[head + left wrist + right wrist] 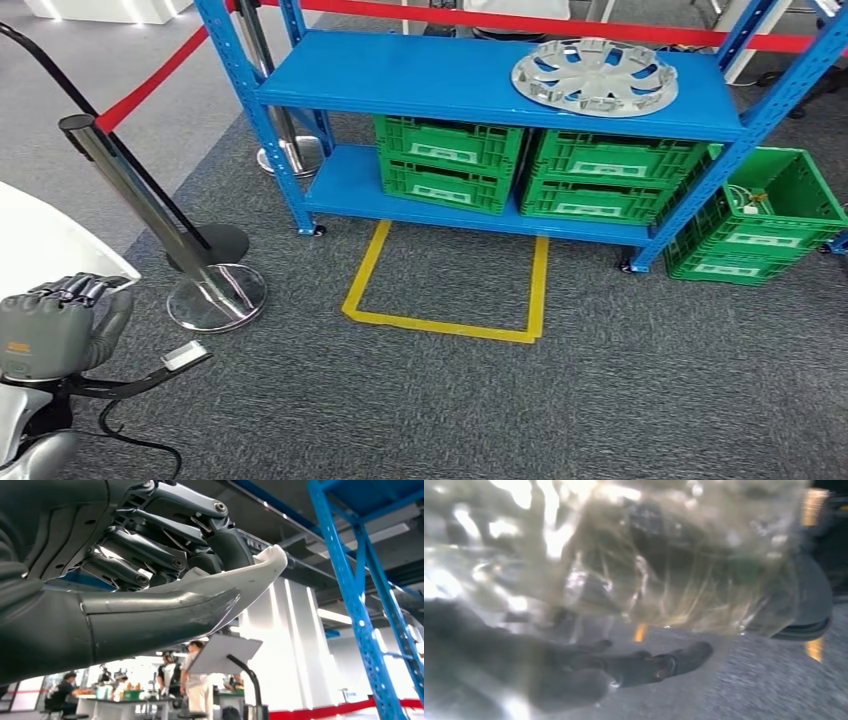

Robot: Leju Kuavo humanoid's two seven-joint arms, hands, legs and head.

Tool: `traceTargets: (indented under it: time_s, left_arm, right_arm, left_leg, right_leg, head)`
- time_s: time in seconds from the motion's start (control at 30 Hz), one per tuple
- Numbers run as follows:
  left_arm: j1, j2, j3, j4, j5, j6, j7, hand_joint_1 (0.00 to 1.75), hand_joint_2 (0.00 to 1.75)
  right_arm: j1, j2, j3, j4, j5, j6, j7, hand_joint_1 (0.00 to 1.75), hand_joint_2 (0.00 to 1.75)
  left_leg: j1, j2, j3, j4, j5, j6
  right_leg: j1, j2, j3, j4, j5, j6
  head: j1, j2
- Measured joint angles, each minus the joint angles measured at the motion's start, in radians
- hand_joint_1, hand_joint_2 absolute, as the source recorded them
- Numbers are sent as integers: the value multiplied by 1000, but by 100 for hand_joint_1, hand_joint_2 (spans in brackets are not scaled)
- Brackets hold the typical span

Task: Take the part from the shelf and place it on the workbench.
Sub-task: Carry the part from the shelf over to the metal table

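Observation:
A large white curved part (40, 240) shows at the left edge of the head view. My left hand (55, 325) grips its edge, with the fingers curled over the rim. The left wrist view shows the dark fingers (165, 525) hooked over the white part's edge (250, 575) and the grey thumb below it. A silver wheel cover (597, 75) lies flat at the right end of the blue shelf (420, 75). In the right wrist view, my right hand (624, 672) is a blurred dark shape above grey carpet behind strong glare. Its grasp is unclear.
Green crates (450, 160) stand on the lower shelf, and another green crate (775, 215) sits on the floor to the right. A chrome stanchion (150, 215) with red rope stands at left. A yellow tape outline (450, 325) marks the carpet. People stand at distant tables (165, 680).

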State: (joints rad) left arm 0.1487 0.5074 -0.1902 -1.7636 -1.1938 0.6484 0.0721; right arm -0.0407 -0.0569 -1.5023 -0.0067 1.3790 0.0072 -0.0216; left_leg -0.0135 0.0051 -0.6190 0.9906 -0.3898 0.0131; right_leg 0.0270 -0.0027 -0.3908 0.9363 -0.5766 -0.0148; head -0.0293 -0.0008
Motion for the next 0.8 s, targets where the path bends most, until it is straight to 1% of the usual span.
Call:
traceTargets:
  time_s: [0.03, 0.07, 0.1, 0.13, 0.17, 0.2, 0.23, 0.27, 0.3, 0.33, 0.37, 0.4, 0.43, 0.47, 0.5, 0.53, 0.57, 0.6, 0.63, 0.67, 0.7, 0.73, 0.77, 0.8]
  left_arm:
    - [-1, 1, 0, 0, 3, 0, 0, 175, 175]
    - [-2, 2, 0, 0, 5, 0, 0, 175, 175]
    - [-2, 4, 0, 0, 6, 0, 0, 175, 175]
    - [-3, 4, 0, 0, 6, 0, 0, 175, 175]
    - [-4, 4, -1, 0, 6, 0, 0, 175, 175]
    - [-5, 4, -1, 0, 7, 0, 0, 175, 175]
    - [-6, 4, -2, 0, 7, 0, 0, 175, 175]
    - [-6, 4, -2, 0, 7, 0, 0, 175, 175]
    - [-8, 3, -2, 0, 7, 0, 0, 175, 175]
    - [-9, 3, -2, 0, 8, -1, 0, 175, 175]
    - [-11, 4, -2, 0, 8, 0, 0, 175, 175]
    - [-14, 4, -2, 0, 9, 0, 0, 175, 175]
    - [-16, 4, -2, 0, 9, 0, 0, 175, 175]
    - [-19, 4, -3, 0, 9, 0, 0, 175, 175]
    - [-21, 5, -3, 0, 9, 0, 0, 175, 175]
    - [-23, 4, -5, 0, 10, 0, 0, 175, 175]
    - [-24, 4, -7, 0, 11, 0, 0, 175, 175]
    - [-25, 3, -9, 0, 12, 0, 0, 175, 175]
    - [-26, 2, -11, 0, 13, 0, 1, 175, 175]
    - [-27, 2, -13, 0, 14, 0, 1, 175, 175]
    - [-27, 1, -16, 0, 15, -1, 1, 175, 175]
    - [-28, 0, -18, 0, 16, -1, 1, 175, 175]
    - [-28, -2, -21, 1, 17, -1, 2, 175, 175]
    - [-28, -3, -24, 1, 20, -2, 2, 175, 175]
  right_arm:
    - [0, 6, 0, 0, -4, -6, -4, 0, 0]
    - [0, 12, 0, 1, -6, -11, -7, 0, 0]
    - [1, 16, 0, 1, -7, -13, -7, 0, 0]
    - [2, 20, 0, 2, -8, -15, -6, 0, 0]
    - [2, 22, 0, 2, -9, -16, -4, 0, 0]
    - [2, 23, 0, 2, -9, -17, -3, 0, 0]
    - [2, 25, 0, 2, -9, -17, -2, 0, 0]
    - [1, 26, 0, 2, -9, -17, -2, 0, 0]
    - [1, 26, 0, 2, -8, -17, -2, 0, 0]
    - [1, 27, 0, 2, -7, -17, -2, 0, 0]
    - [1, 27, 0, 2, -6, -17, -2, 0, 0]
    - [1, 28, 0, 2, -5, -17, -2, 0, 0]
    - [1, 28, 0, 2, -4, -17, -2, 0, 0]
    - [1, 28, 0, 2, -3, -17, -2, 0, 0]
    - [1, 29, 0, 2, -3, -16, -3, 0, 0]
    - [1, 29, 0, 2, -2, -16, -5, 0, 0]
    - [3, 29, 0, 2, -2, -16, -7, 0, 0]
    - [5, 29, 0, 2, -2, -15, -8, 0, 0]
    - [7, 30, 0, 2, -2, -14, -6, 0, 0]
    - [8, 31, 1, 2, -2, -13, -3, 0, 0]
    - [7, 32, 2, 3, -1, -11, -1, 0, 0]
    - [6, 32, 2, 3, -1, -10, 2, 0, 0]
    - [5, 33, 3, 3, -1, -8, 1, 0, 0]
    - [4, 33, 4, 3, -1, -6, 1, 0, 0]
  left_leg:
    - [1, 0, -7, 2, 4, -5]
    - [2, -1, -15, 9, -9, -11]
    - [3, -2, -23, 32, -43, -17]
    - [6, -3, -34, 74, -95, -23]
    - [8, -3, -44, 131, -151, -29]
    - [11, -3, -52, 195, -193, -33]
    - [14, -3, -55, 250, -209, -37]
    - [17, -3, -50, 284, -198, -40]
    - [19, -3, -33, 291, -169, -42]
    - [21, -3, -1, 266, -137, -43]
    - [23, -3, 45, 215, -122, -43]
    - [23, -4, 95, 147, -124, -41]
    - [23, -5, 136, 86, -138, -38]
    - [21, -6, 159, 42, -154, -33]
    - [18, -7, 164, 19, -160, -27]
    - [19, -5, 154, 13, -156, -19]
    - [20, -3, 140, 11, -146, -11]
    - [21, 0, 126, 9, -133, -2]
    - [23, 2, 111, 8, -119, 6]
    - [22, 3, 95, 8, -105, 10]
    - [22, 4, 78, 8, -91, 12]
    - [22, 4, 58, 9, -75, 12]
    - [21, 4, 38, 9, -59, 11]
    - [22, 4, 17, 10, -43, 9]
  right_leg:
    - [-2, -1, -7, -5, 5, -2]
    - [-3, -3, -18, -5, 14, -8]
    - [-6, -6, -30, -5, 26, -14]
    - [-7, -9, -45, -2, 38, -20]
    - [-7, -11, -62, 3, 49, -24]
    - [-6, -12, -78, 10, 59, -25]
    - [-6, -13, -96, 18, 69, -24]
    - [-6, -14, -116, 28, 79, -23]
    - [-6, -15, -137, 39, 89, -22]
    - [-6, -15, -160, 51, 98, -19]
    - [-6, -16, -181, 63, 106, -15]
    - [-5, -15, -198, 74, 113, -11]
    - [-3, -15, -212, 82, 121, -6]
    - [-3, -15, -222, 86, 131, -1]
    - [-3, -14, -232, 89, 143, 3]
    - [-4, -13, -240, 90, 151, 8]
    - [-5, -10, -249, 95, 145, 14]
    - [-7, -6, -259, 111, 116, 20]
    - [-10, -2, -269, 143, 67, 27]
    - [-13, 0, -279, 192, 10, 33]
    - [-16, 1, -287, 250, -39, 37]
    - [-19, 1, -289, 305, -61, 39]
    - [-20, 1, -282, 343, -55, 40]
    - [-21, 1, -263, 355, -25, 41]
  head:
    - [-1, 0]
    - [-2, 0]
    - [-3, 0]
    - [-5, 0]
    - [-7, 0]
    - [-8, 0]
    - [-8, 0]
    - [-9, 0]
    - [-9, 0]
    - [-9, 0]
    - [-9, 0]
    - [-8, 0]
    - [-8, 0]
    - [-7, 0]
    - [-7, 0]
    - [-7, 0]
    - [-8, 0]
    - [-6, 0]
    - [-4, 0]
    - [-1, 0]
    - [2, 0]
    - [2, 0]
    - [2, 0]
    - [2, 0]
